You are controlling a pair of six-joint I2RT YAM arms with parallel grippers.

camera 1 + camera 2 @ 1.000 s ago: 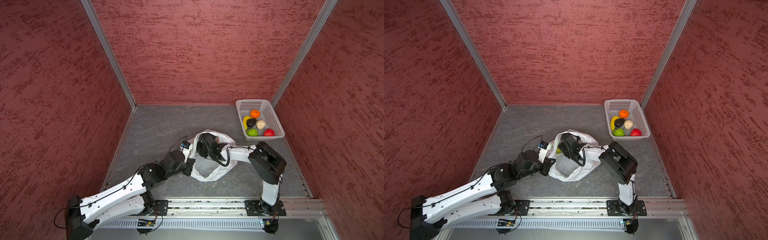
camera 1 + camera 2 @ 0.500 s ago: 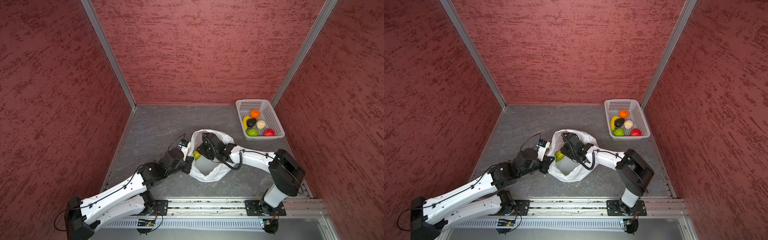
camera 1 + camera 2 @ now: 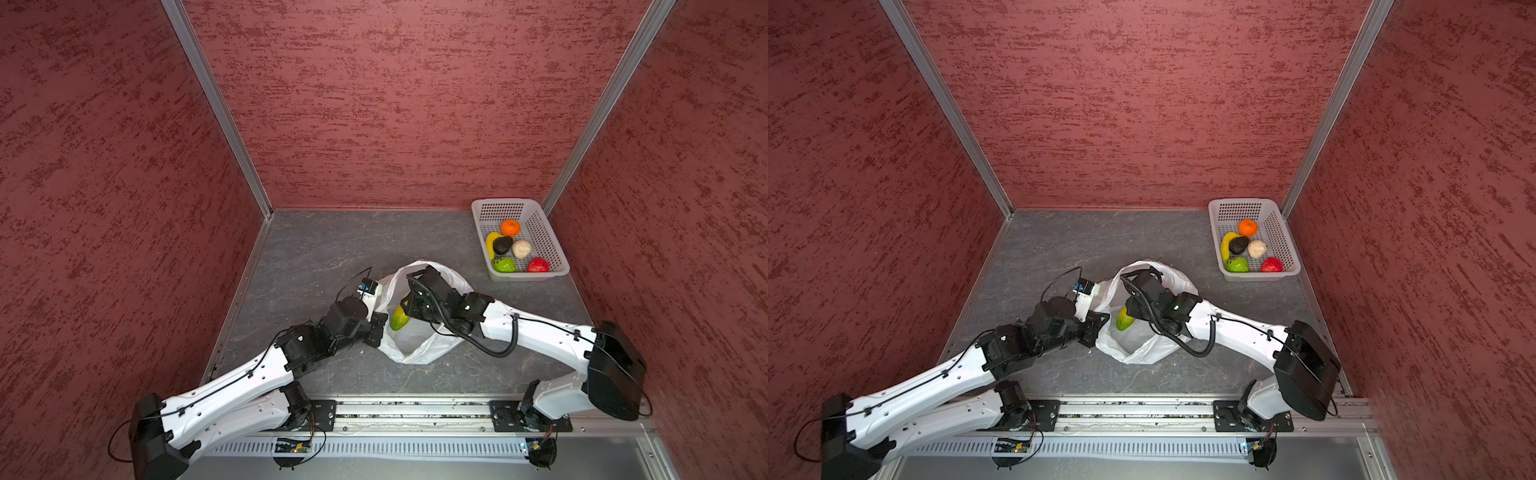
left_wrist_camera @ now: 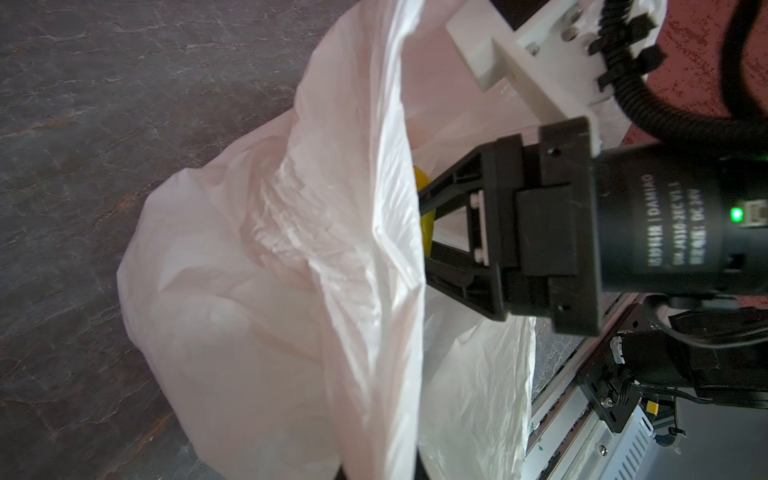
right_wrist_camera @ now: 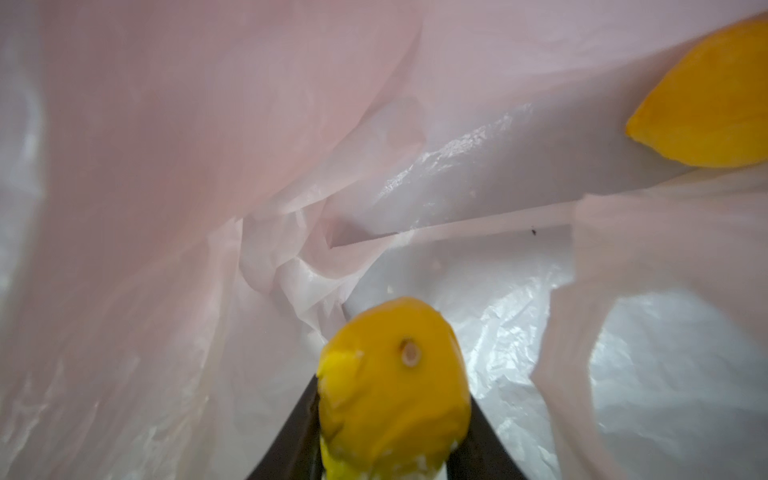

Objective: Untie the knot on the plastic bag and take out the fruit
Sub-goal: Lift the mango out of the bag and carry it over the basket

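Well — mango [image 3: 399, 319] lies along right end effector [image 5: 390, 399], green tip outward.

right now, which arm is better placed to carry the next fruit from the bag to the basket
Right. The right gripper is inside the plastic bag, closed on the mango, and the basket is on its side. The left gripper is shut on the bag's rim.

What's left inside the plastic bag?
A green-yellow mango, clamped in the right gripper, and a second yellow fruit nearby. The plastic bag hides anything else under its folds.
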